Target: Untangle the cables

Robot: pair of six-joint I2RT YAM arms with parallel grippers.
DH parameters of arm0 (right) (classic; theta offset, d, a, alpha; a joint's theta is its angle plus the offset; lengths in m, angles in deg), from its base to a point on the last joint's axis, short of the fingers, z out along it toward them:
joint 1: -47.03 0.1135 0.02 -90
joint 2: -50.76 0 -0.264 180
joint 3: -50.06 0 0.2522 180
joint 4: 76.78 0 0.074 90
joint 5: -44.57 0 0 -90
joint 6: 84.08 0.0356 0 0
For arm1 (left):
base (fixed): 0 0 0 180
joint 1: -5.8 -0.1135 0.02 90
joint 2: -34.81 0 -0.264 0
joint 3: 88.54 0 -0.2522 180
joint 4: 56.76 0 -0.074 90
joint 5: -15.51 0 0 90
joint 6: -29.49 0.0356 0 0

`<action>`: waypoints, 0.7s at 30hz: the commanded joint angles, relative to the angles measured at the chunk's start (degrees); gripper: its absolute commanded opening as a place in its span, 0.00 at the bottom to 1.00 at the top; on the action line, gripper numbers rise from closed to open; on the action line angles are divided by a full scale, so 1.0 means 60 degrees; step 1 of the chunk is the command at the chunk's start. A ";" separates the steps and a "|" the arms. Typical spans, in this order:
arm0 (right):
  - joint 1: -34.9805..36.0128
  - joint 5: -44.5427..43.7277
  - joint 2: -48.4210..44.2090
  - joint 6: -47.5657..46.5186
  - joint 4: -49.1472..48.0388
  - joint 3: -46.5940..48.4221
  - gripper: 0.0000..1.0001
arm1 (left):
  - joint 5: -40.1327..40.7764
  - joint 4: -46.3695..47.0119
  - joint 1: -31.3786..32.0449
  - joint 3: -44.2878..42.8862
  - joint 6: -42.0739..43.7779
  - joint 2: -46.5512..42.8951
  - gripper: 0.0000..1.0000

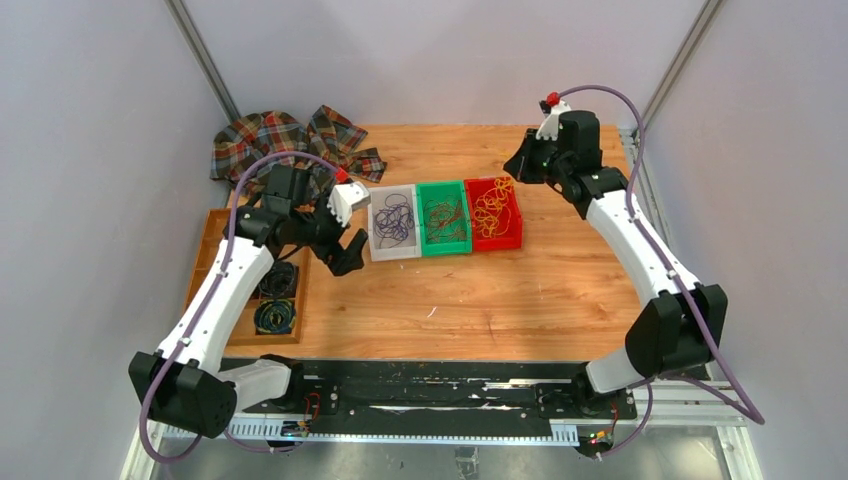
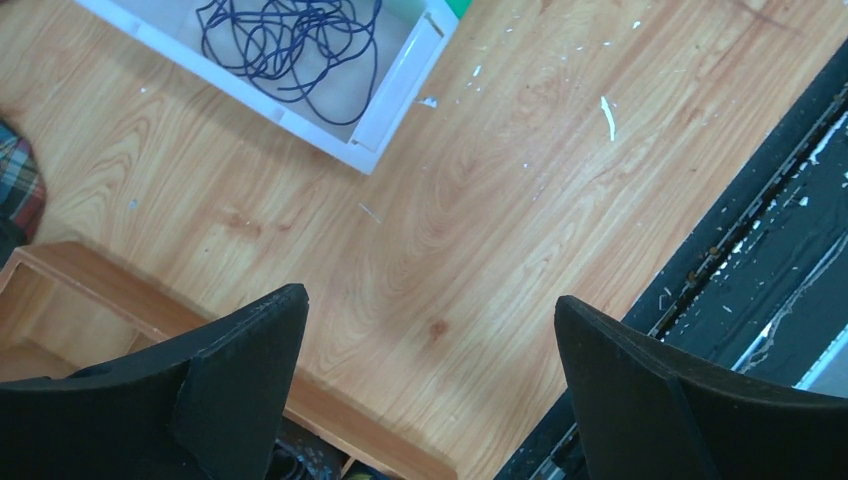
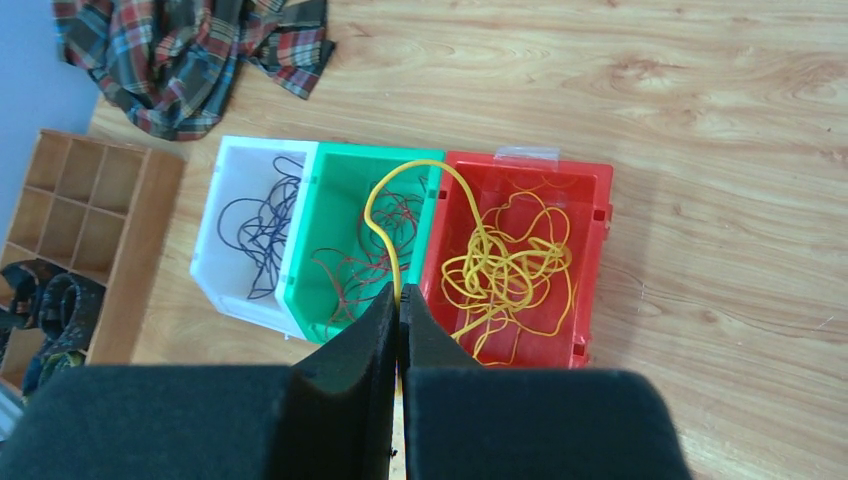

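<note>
Cables: one yellow strand [image 3: 370, 205] is clamped betw. the R fingers [image 3: 365, 340], which are pressed together above the bins. It arcs over the green bin [image 3: 345, 195], w/ dark red wires [image 3: 350, 270] inside, to the yellow tangle [image 3: 505, 265] in the red bin [image 3: 588, 250]. Purple wires [image 3: 262, 230] lie in the white bin [image 3: 235, 165], leftmost of the row. L fingers [image 2: 250, 350] stand wide apart, holding nothing, over bare tabletop [image 2: 480, 230] betw. white bin & wooden tray [image 2: 110, 285]. Plaid cloth [image 3: 190, 50] at far-left corner.
</note>
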 commanded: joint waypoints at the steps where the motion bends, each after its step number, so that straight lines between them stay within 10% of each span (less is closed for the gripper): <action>1: -0.0129 -0.0457 0.0447 -0.0328 -0.0185 -0.0221 0.01 | 0.0092 0.0143 -0.0290 -0.0278 -0.0023 -0.0081 0.98; 16: 0.0360 -0.1096 0.2870 -0.0462 0.0025 -0.0294 0.01 | 0.0495 0.0981 -0.1009 0.0056 -0.0287 0.0135 0.98; 21: 0.0421 -0.1412 0.3256 -0.0556 0.0840 0.0276 0.27 | 0.0856 0.1401 -0.1053 0.0447 -0.0242 -0.0016 0.98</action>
